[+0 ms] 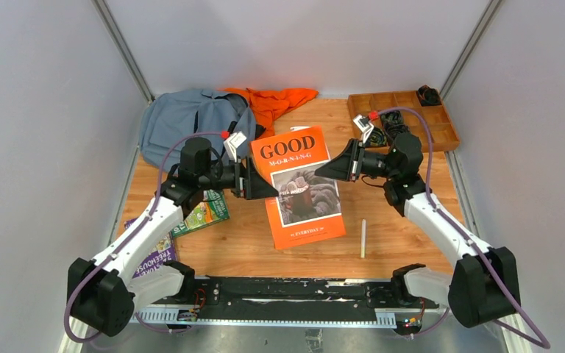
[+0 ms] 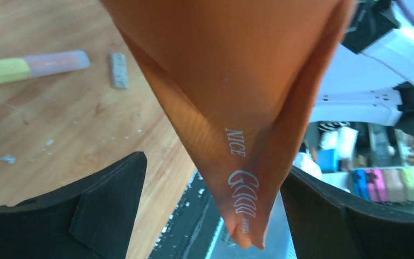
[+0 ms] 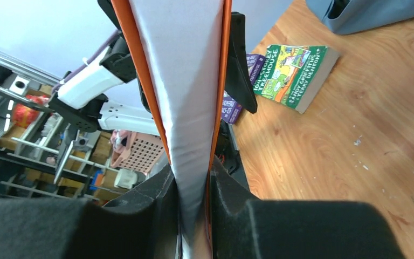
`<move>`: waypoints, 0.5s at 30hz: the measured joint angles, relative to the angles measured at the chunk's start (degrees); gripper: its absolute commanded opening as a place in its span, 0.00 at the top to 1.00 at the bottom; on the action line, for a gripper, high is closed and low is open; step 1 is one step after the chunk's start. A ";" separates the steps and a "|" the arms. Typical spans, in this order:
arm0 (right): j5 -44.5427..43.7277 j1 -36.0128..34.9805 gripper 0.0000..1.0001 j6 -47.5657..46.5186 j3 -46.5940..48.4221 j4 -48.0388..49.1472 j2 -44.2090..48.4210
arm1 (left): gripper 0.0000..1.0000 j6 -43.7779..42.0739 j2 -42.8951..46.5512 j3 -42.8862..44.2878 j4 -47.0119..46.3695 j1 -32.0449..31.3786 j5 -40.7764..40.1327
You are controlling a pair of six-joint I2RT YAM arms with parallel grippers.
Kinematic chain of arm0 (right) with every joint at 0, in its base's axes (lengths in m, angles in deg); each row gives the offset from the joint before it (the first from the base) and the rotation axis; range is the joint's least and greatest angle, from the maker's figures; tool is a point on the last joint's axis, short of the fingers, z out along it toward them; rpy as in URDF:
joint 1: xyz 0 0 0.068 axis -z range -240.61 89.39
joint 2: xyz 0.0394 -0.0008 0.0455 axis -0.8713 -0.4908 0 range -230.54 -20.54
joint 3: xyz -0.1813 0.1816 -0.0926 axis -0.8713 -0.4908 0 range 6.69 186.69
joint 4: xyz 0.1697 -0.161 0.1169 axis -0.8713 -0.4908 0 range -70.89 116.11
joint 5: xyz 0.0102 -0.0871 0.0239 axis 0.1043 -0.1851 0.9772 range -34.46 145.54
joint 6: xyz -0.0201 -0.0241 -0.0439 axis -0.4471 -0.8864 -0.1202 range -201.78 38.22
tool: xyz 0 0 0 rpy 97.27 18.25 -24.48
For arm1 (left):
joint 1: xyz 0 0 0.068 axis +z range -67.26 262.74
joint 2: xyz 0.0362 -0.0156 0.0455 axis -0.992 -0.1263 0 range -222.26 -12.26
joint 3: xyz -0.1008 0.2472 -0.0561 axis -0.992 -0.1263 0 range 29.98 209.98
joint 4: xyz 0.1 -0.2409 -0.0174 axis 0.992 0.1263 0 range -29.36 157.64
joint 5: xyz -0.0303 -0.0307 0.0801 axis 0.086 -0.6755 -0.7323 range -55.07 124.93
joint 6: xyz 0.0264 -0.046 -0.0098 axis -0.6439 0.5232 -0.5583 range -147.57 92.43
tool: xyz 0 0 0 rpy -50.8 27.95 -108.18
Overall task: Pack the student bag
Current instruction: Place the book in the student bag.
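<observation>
Right gripper [image 3: 192, 186]: fingers clamped on the edge of the orange GOOD MORNING book [image 1: 298, 187], the gripped side raised off the table [image 1: 397, 220]. Left gripper [image 2: 221, 216]: spread wide, the book's corner hanging between the fingers, not pinched.

Student bag [image 1: 191, 118] lies at far left. Nothing visibly packed yet, so judged early. Green book [image 1: 204, 213] and purple book [image 1: 151, 254] wait beside the left arm. Orange cloth [image 1: 276, 99] touches the bag; cannot tell whether its mouth is open.

Orange cloth [image 1: 283, 101] at back, divided wooden tray [image 1: 445, 134] — black cables [image 1: 391, 123] inside, white marker [image 1: 363, 237] on table [image 1: 404, 228]
</observation>
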 measured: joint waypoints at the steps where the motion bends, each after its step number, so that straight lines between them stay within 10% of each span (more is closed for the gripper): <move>1: 0.61 -0.04 0.94 1.77 -0.66 2.84 -0.63 | 0.06 2.23 -0.11 -1.38 -2.58 0.02 1.01; 5: 1.88 -0.68 0.90 8.33 -2.91 12.00 -4.26 | 0.24 9.55 -0.92 -4.07 -11.28 0.02 3.50; 10: 2.05 -1.64 0.76 12.28 -3.58 16.35 -7.58 | 0.71 15.34 -1.20 -4.07 -18.40 0.09 4.11; 15: 0.31 -1.64 0.18 12.09 -3.39 13.94 -8.46 | 0.89 20.15 -1.49 -4.00 -22.82 -0.02 3.28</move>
